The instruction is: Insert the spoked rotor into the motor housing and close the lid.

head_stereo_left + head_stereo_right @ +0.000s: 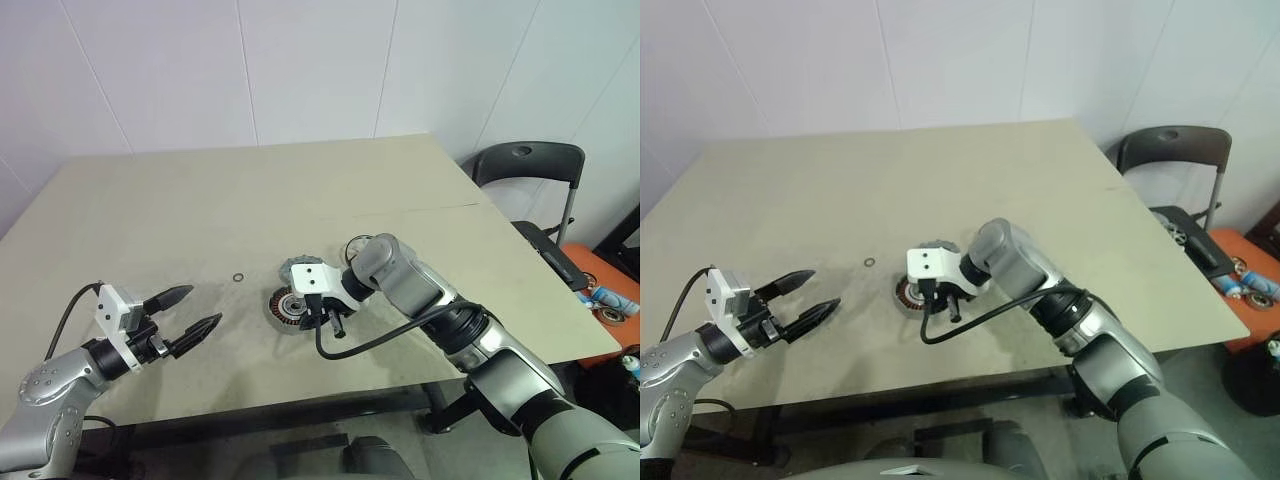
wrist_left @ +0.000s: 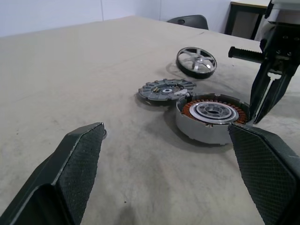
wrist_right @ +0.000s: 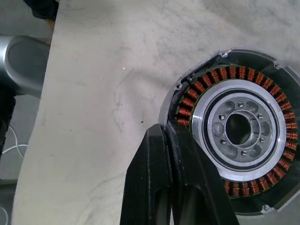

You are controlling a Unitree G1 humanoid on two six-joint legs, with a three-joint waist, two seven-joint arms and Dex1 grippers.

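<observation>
The motor housing [image 2: 212, 117] rests on the tabletop [image 1: 300, 200] at lower centre of the head views. The lid [image 2: 165, 91] lies flat just behind it, close beside it. The spoked rotor [image 2: 196, 61] sits farther back and to the right, tilted. A small ring [image 1: 239, 275] lies left of the housing. The right hand [image 2: 262, 110] is at the housing's right rim. The left hand [image 1: 195, 311] is at lower left, well apart. A chair [image 1: 530, 165] stands at the right edge.

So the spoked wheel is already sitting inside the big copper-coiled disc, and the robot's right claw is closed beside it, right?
Not quite. In the left wrist view the spoked rotor lies on the table, apart from the motor housing, whose centre is bare. The right gripper is indeed shut beside it.
</observation>
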